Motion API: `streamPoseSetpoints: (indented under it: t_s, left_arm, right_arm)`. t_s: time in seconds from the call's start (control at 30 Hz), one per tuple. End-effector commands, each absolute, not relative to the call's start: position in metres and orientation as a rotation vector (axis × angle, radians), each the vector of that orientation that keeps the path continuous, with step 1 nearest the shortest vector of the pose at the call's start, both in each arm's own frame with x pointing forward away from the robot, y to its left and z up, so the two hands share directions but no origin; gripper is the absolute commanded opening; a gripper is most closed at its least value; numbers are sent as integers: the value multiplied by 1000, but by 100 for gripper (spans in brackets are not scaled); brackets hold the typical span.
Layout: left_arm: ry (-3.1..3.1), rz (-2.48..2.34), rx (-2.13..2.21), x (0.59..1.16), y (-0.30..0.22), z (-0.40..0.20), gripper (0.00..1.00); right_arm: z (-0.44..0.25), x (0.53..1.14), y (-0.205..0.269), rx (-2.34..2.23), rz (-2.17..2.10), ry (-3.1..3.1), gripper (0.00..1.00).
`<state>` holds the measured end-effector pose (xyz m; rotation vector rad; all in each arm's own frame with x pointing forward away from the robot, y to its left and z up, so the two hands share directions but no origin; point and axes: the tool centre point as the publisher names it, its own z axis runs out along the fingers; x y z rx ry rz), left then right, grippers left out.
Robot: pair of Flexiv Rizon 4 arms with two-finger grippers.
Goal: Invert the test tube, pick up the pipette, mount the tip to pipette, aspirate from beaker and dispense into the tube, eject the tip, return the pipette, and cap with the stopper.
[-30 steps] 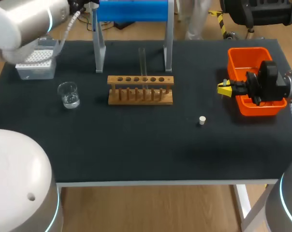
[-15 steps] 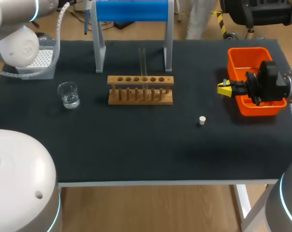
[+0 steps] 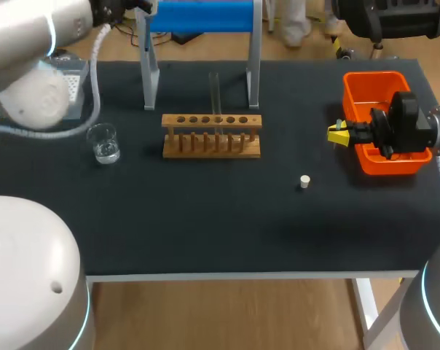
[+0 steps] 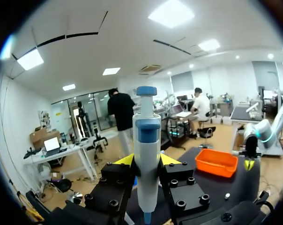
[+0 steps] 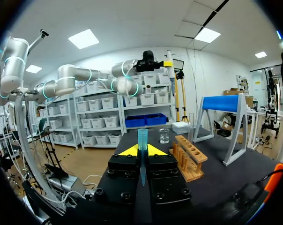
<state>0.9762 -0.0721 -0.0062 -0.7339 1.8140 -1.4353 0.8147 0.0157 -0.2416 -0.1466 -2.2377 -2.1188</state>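
Holding a pipette and a tip

Left jaws pinch the white and blue plastic pipette (image 4: pixel 147 140) upright, near the stand with the blue top (image 3: pixel 198 16). Right jaws pinch the small see-through blue tip (image 5: pixel 142 140) beside the orange plastic bin (image 3: pixel 373 75). On the black surface (image 3: pixel 205 211) sit the wooden rack (image 3: pixel 211 136) with a clear glass tube (image 3: pixel 214 91), the glass beaker (image 3: pixel 103 142) and the little white stopper (image 3: pixel 304 181). My left arm (image 3: pixel 30 95) has moved a little higher, hiding part of the grey tip box (image 3: pixel 74 80).
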Motion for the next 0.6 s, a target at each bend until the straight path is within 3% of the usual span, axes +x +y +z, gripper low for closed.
streamPoseSetpoints:
  t_s: [0.03, 0.33, 0.6]
  left_arm:
    - [2128, -1771, -350, 946, -69, -6, 0]
    - [2252, -1931, -46, 906, -96, 3, 0]
    - [2291, -1915, -53, 903, -97, 1, 0]
  right_arm:
    - [-241, 814, 15, -147, -2117, -2240, 0]
    - [-241, 814, 15, -147, -2117, -2240, 0]
    - [-241, 814, 15, -147, -2117, -2240, 0]
